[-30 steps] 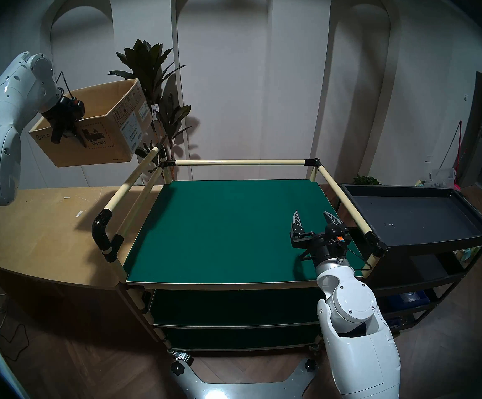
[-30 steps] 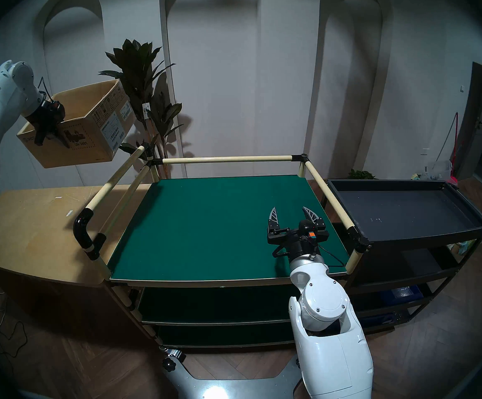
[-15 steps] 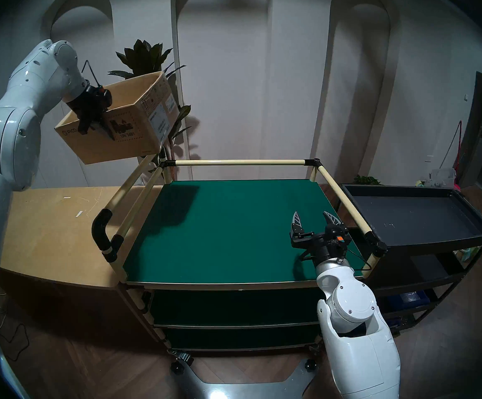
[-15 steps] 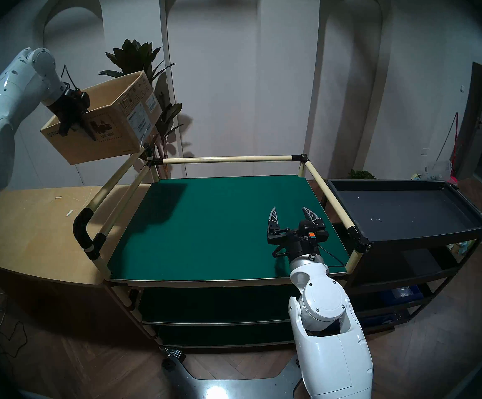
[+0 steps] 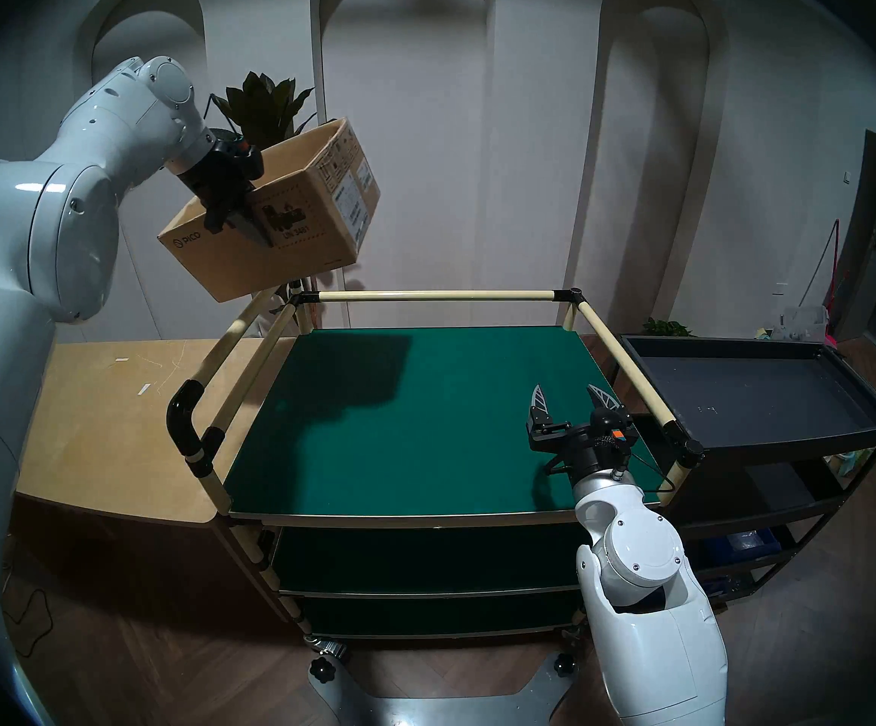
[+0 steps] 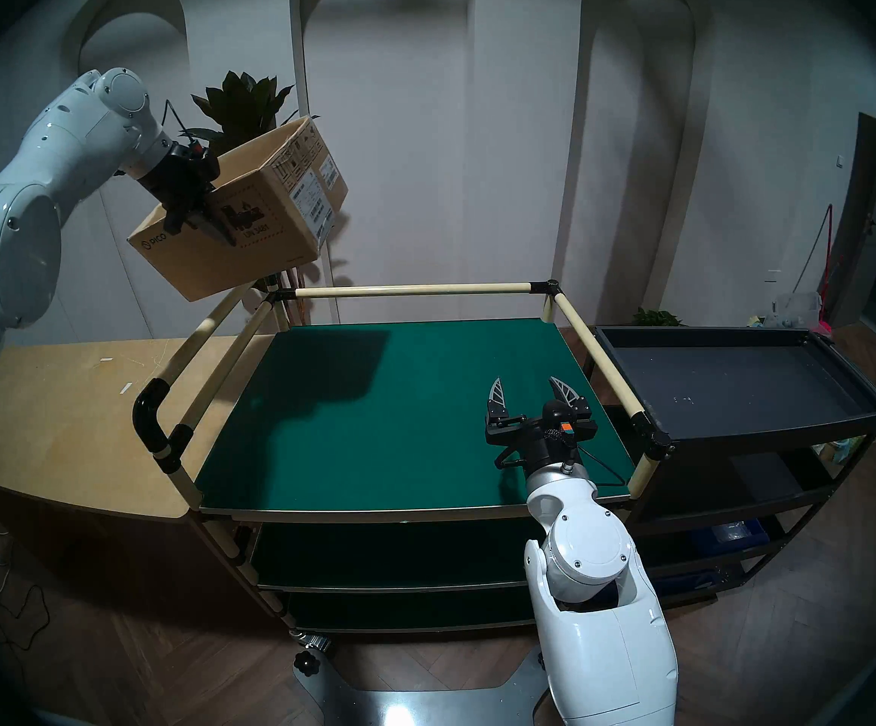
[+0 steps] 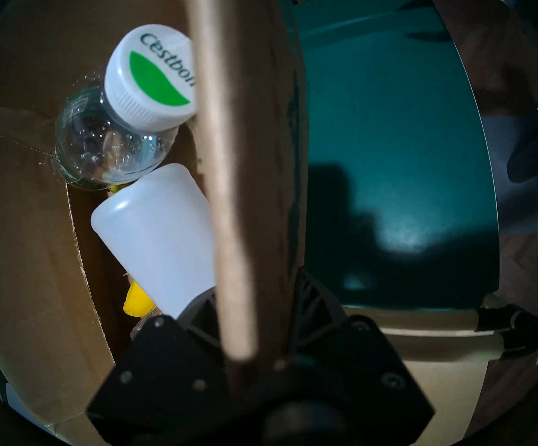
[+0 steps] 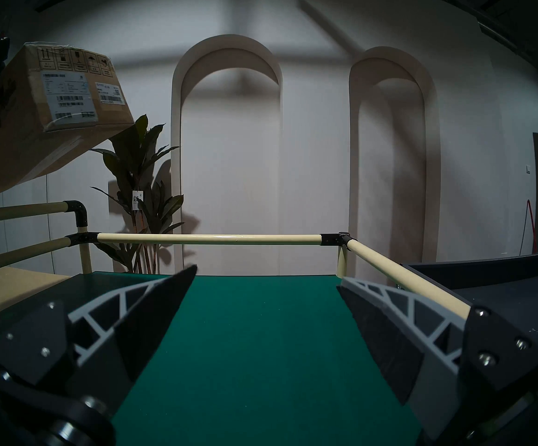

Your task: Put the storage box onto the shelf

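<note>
Green shelf top bare; storage box airborne over its back-left corner, left gripper clamped on its wall. Inside: water bottle, white bottle, something yellow. Right gripper spread, empty.

The brown matt corrugated-cardboard storage box carries glossy white paper stickers. Inside lie a clear glossy plastic bottle and a smooth matt white plastic container. Beneath, the shelf is a smooth, slightly glossy green board.
</note>
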`<state>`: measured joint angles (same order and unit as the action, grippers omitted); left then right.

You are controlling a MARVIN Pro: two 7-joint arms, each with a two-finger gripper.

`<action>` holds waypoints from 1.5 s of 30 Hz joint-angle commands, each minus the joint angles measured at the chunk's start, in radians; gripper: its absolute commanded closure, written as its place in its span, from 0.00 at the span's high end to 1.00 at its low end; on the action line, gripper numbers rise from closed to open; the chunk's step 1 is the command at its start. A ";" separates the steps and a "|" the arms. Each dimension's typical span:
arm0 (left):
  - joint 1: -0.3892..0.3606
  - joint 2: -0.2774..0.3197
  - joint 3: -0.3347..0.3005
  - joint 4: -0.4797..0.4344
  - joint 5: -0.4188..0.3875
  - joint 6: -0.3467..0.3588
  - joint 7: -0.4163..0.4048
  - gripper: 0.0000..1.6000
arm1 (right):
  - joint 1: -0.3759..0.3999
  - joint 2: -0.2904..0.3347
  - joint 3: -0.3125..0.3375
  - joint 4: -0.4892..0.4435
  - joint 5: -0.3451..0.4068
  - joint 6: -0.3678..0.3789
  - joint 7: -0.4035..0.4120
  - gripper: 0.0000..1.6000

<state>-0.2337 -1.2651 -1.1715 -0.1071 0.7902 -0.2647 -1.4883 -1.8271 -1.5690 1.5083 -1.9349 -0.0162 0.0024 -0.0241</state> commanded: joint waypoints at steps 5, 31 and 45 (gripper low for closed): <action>-0.090 -0.094 -0.047 0.007 -0.051 0.076 0.005 0.00 | 0.008 -0.001 0.001 -0.021 0.000 -0.006 -0.001 1.00; 0.021 -0.224 -0.076 0.007 -0.081 0.296 0.005 0.00 | 0.008 -0.001 0.001 -0.021 0.000 -0.006 -0.001 1.00; 0.092 -0.280 -0.068 0.007 -0.076 0.389 0.005 0.00 | 0.008 -0.001 0.001 -0.022 0.000 -0.007 -0.001 1.00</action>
<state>-0.1233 -1.5159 -1.2429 -0.0672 0.7198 0.0949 -1.4850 -1.8258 -1.5690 1.5083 -1.9348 -0.0163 0.0024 -0.0242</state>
